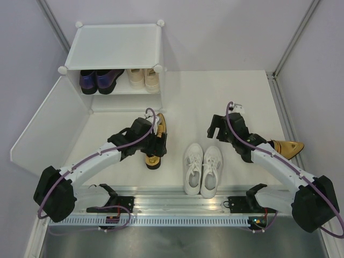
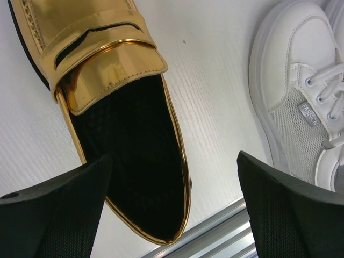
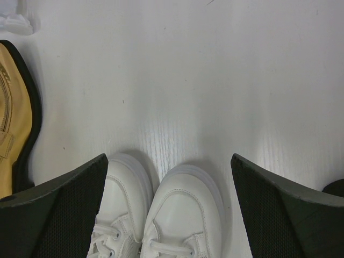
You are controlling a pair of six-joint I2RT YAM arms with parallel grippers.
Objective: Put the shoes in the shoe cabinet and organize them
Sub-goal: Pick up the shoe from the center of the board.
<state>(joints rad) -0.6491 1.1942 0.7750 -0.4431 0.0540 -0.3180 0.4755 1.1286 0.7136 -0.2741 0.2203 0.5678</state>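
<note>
**Progress.** The shoe cabinet (image 1: 115, 45) stands at the upper left of the overhead view with its door (image 1: 51, 126) swung open toward the left edge. Two pairs are stowed side by side inside it, toes outward: the purple loafers (image 1: 101, 80) on the left and the beige sneakers (image 1: 144, 79) on the right. By my reckoning that is about half the job.

**Outstanding.** Four shoes lie on the desk (image 1: 188, 97).
- The white sneakers (image 1: 203, 167) sit together at lower centre, close to the metal rail (image 1: 177, 196).
- One gold heeled loafer (image 2: 102, 48) lies just left of them.
- Its mate (image 1: 287, 147) lies well apart at the right edge, partly behind the right arm.

**Tools.**
- The left tool (image 2: 173, 161) is spread wide and holds nothing. It hangs over the heel end of the near gold loafer without closing on it.
- The right tool (image 3: 168, 158) is likewise fully spread and empty, poised above the sneaker toes.

**Obstructions.** The path to the cabinet mouth looks open. Which cabinet level has room left cannot be determined. The split gold pair will need gathering, and the right arm itself crowds the far shoe.
</note>
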